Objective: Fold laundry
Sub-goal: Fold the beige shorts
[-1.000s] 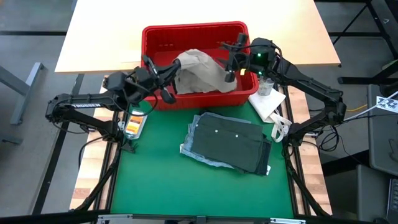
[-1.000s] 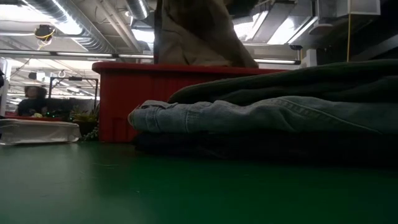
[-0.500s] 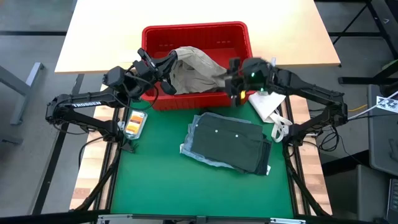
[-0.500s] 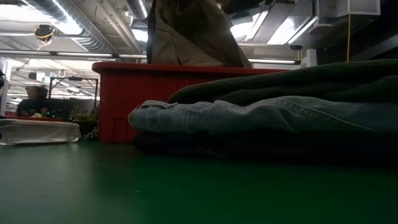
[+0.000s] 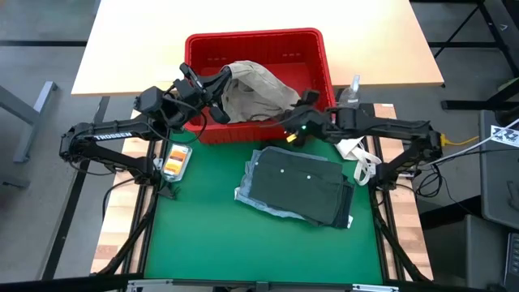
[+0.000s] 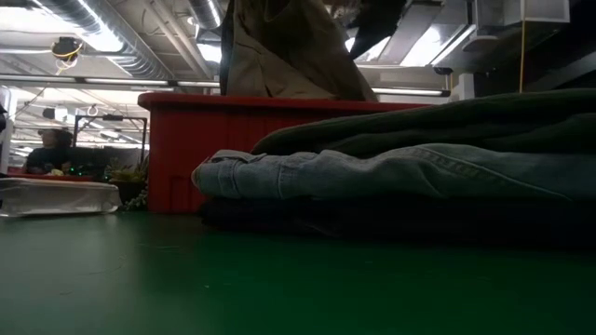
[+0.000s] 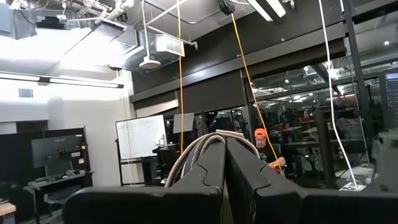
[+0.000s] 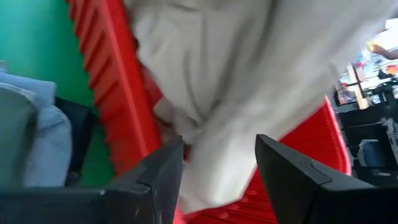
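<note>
Green mat (image 5: 219, 235), folded stack (image 5: 298, 186) hiding navy jeans

- I'm looking into a robotics lab or workshop: bare ceiling ducts (image 6: 140, 46) and hanging cables (image 7: 245, 68).
- A whiteboard (image 7: 140, 148), monitors (image 7: 57, 155) and a person (image 6: 48, 151) at a workstation.

arms: dark, jointed | white lettering, l arm (image 5: 113, 136) | blk fingers (image 8: 298, 186)

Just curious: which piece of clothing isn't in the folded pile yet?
The beige khaki piece, being lifted out of the red basket; the other garments lie stacked on the green mat.
</note>
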Action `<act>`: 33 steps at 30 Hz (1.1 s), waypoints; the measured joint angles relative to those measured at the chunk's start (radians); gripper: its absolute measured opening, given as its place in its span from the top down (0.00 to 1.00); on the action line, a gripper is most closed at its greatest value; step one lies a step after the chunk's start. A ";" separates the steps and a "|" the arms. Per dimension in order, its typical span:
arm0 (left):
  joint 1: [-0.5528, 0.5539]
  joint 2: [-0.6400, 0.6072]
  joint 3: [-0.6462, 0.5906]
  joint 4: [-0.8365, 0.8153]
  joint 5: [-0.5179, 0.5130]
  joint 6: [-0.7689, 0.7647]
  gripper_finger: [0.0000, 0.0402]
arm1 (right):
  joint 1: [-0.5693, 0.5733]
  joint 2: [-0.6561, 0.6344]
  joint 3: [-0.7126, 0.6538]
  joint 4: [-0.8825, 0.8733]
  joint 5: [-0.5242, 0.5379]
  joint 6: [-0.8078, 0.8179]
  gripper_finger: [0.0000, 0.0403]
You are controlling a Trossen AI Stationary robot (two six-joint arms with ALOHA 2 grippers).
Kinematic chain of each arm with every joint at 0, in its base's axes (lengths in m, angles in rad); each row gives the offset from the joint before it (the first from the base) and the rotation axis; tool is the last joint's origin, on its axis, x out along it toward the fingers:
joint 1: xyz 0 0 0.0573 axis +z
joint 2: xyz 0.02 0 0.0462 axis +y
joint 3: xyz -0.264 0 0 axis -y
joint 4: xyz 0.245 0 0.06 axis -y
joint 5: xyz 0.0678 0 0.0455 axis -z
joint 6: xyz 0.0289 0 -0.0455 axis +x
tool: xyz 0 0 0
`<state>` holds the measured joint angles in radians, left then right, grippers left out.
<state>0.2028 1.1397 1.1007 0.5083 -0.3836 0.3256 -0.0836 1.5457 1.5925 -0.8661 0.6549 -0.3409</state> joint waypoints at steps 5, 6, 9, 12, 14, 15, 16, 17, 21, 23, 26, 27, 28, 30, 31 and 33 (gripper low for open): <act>0.000 0.000 0.000 -0.001 0.000 0.000 1.00 | 0.032 0.038 0.000 -0.004 0.026 0.036 0.51; 0.000 0.000 0.000 -0.001 0.000 0.000 1.00 | 0.035 0.045 0.000 -0.007 0.045 0.043 0.51; 0.000 0.000 0.000 -0.002 0.002 0.000 1.00 | 0.033 0.058 0.000 -0.024 0.114 0.073 0.51; 0.000 0.000 0.000 -0.002 0.009 0.000 1.00 | 0.017 0.063 0.000 -0.043 0.166 0.117 0.51; 0.000 0.000 0.000 -0.002 0.010 0.000 1.00 | 0.007 0.064 -0.001 -0.055 0.164 0.152 0.51; 0.000 0.000 0.000 -0.002 0.010 0.000 1.00 | -0.001 0.064 -0.009 -0.052 0.163 0.164 0.51; 0.000 0.000 0.000 -0.002 0.010 0.000 1.00 | -0.007 0.064 -0.020 -0.048 0.163 0.180 0.51; 0.000 0.000 0.000 -0.002 0.010 0.000 1.00 | -0.013 0.064 -0.032 -0.049 0.162 0.191 0.51; 0.000 0.000 0.000 -0.002 0.010 0.000 1.00 | -0.038 0.064 -0.103 -0.048 0.156 0.252 0.51; 0.000 0.001 0.000 -0.002 0.010 0.000 1.00 | -0.052 0.064 -0.146 -0.034 0.157 0.277 0.51; 0.000 0.001 0.000 -0.002 0.010 0.000 1.00 | -0.070 0.062 -0.206 0.039 0.167 0.288 0.51; 0.000 0.001 0.000 -0.002 0.011 0.000 1.00 | -0.077 0.062 -0.222 0.065 0.169 0.288 0.51; 0.000 0.001 0.000 -0.002 0.011 0.000 1.00 | -0.082 0.061 -0.238 0.092 0.174 0.287 0.51; 0.000 0.001 0.000 -0.002 0.011 0.000 1.00 | -0.094 0.060 -0.257 0.127 0.175 0.287 0.51; 0.000 0.001 0.000 -0.002 0.011 0.000 1.00 | -0.095 0.060 -0.258 0.132 0.176 0.286 0.51; 0.000 0.001 0.000 -0.002 0.011 0.000 1.00 | -0.100 0.060 -0.258 0.140 0.182 0.285 0.51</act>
<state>0.2028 1.1404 1.1011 0.5060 -0.3729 0.3260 -0.1837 1.6056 1.3341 -0.7262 0.8371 -0.0555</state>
